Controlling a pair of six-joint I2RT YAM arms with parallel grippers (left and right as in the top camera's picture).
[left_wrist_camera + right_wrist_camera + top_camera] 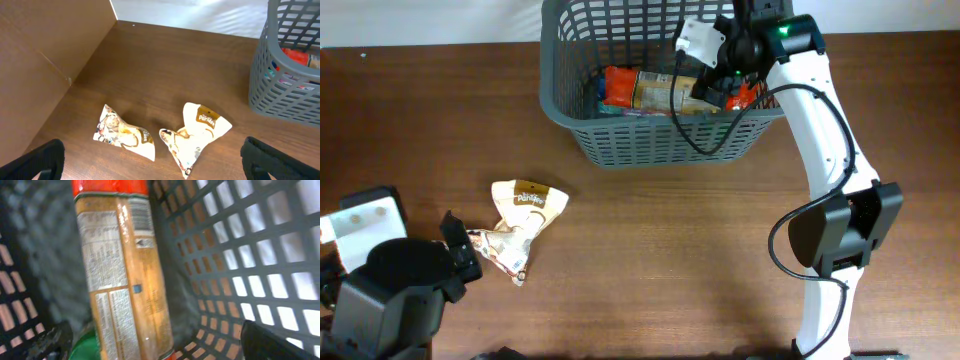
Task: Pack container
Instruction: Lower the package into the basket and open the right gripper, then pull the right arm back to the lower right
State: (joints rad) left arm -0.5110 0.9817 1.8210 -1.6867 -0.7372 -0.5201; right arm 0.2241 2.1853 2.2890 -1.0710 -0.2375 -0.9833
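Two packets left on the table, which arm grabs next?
Left. The left pincer hangs open high above both packets; the right pincer is open inside the container, farther away.

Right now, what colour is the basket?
The basket is dark grey, best seen in the overhead view.

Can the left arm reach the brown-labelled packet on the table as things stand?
Probably yes: the packet lies well below and ahead of the open left end effector, with nothing between them.

White right arm [820,110] with black joints, looping black cable [771,243], green light [782,31]
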